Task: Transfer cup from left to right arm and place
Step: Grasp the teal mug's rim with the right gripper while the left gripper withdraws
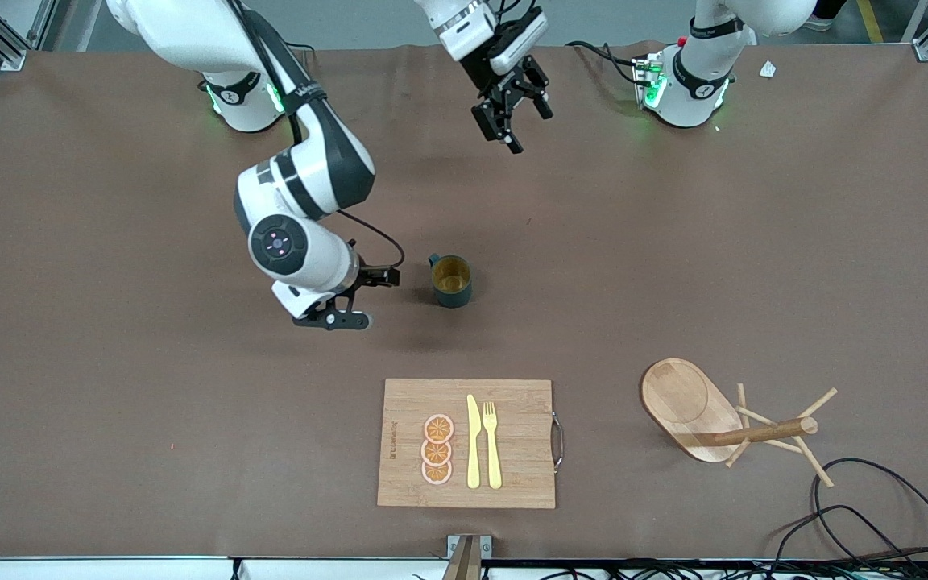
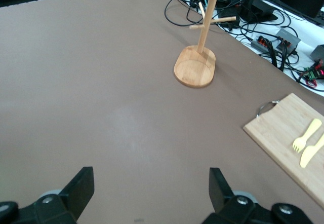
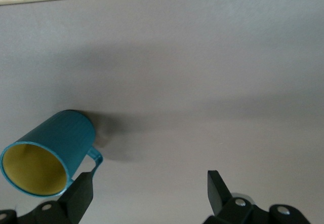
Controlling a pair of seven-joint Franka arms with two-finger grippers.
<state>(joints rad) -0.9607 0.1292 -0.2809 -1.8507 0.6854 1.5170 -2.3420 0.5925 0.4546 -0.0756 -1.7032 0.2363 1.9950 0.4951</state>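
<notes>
cup: a small dark teal cylindrical mug with a mustard-tan inside and a small side handle stands upright on the brown table, near the middle; nothing is touching it; it is farther from the front camera than the cutting board

right gripper: the right gripper hangs higher than the mug and to its side, toward the right arm's end of the table; its fingers are spread apart and hold nothing; the right wrist view shows the mug just off one fingertip, not between the two

left gripper: the left gripper hangs high over the bare table near the arms' bases, well apart from the mug; its fingers are parted and empty; this arm is moving

surroundings: a pale bamboo cutting board with a metal handle carries three orange slices, a yellow knife and a yellow fork; a wooden peg stand on an oval base is toward the left arm's end of the table

step in hand: by the look of it the mug is set down on the table and the right gripper is clear of it, which suits the approach before the grasp; whether a handover took place cannot be read here

next move: likely a grasp of the mug by the right arm, minding the fingertip close to the handle; a nudge there could tip or slide the mug
</notes>
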